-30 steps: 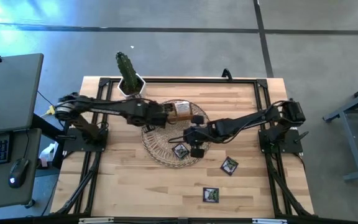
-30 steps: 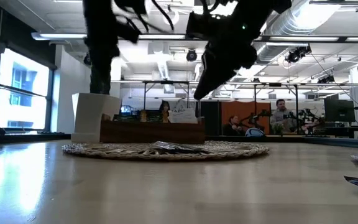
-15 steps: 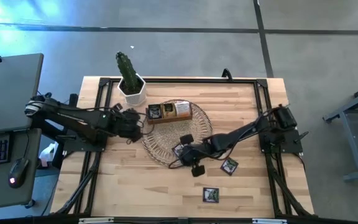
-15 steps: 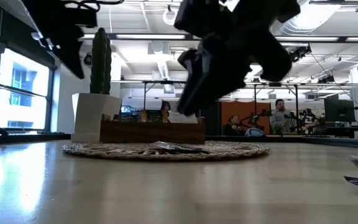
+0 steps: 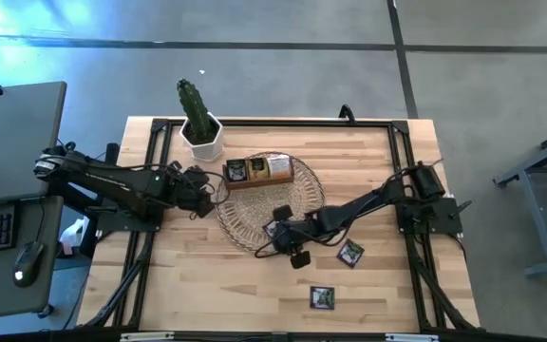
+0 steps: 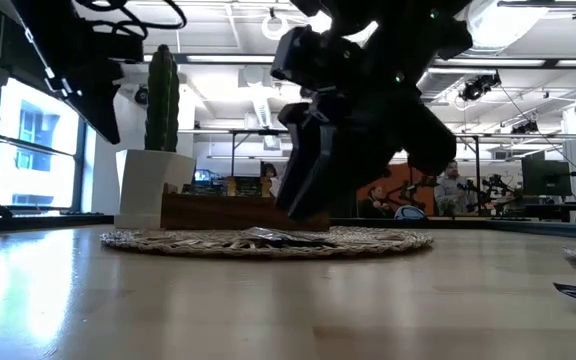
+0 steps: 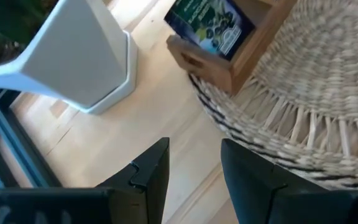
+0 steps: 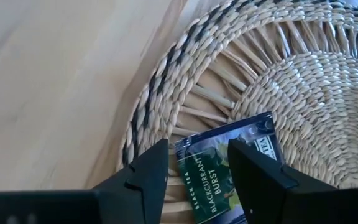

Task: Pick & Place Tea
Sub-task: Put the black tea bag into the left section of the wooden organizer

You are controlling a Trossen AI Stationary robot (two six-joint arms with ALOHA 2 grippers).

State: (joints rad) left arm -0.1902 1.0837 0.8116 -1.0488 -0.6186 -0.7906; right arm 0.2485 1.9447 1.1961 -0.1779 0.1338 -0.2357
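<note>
The counter [image 5: 207, 285] carries everything: the round wicker mat [image 5: 297, 195] sits near its middle toward the far edge, with the wooden box [image 5: 257, 172] on the mat's far side and a potted cactus [image 5: 198, 119] toward the far left corner.

My right gripper [image 8: 194, 168] hangs low over the mat's near edge, fingers [image 8: 143, 177] apart, straddling a dark tea sachet [image 8: 225, 165] lying flat on the weave. The sachet is almost square, so it has hardly any long axis; its printed lines (I can read "Blackcurrant Burst") run slantwise across the gap between my fingers, one corner pointing toward the mat's centre.

My left gripper [image 7: 194, 171] waits just off the mat's left rim, fingers apart and holding nothing, near the box end where another dark sachet [image 7: 210, 25] stands tilted in its compartment.

Two more sachets lie on bare wood toward the near right: one [image 5: 350, 252] just beyond the mat's rim, one [image 5: 322, 297] close to the near edge.

Since half a second ago my right arm has barely moved; a full second ago both grippers were over the mat by the box, and my left has since pulled back to the left.
</note>
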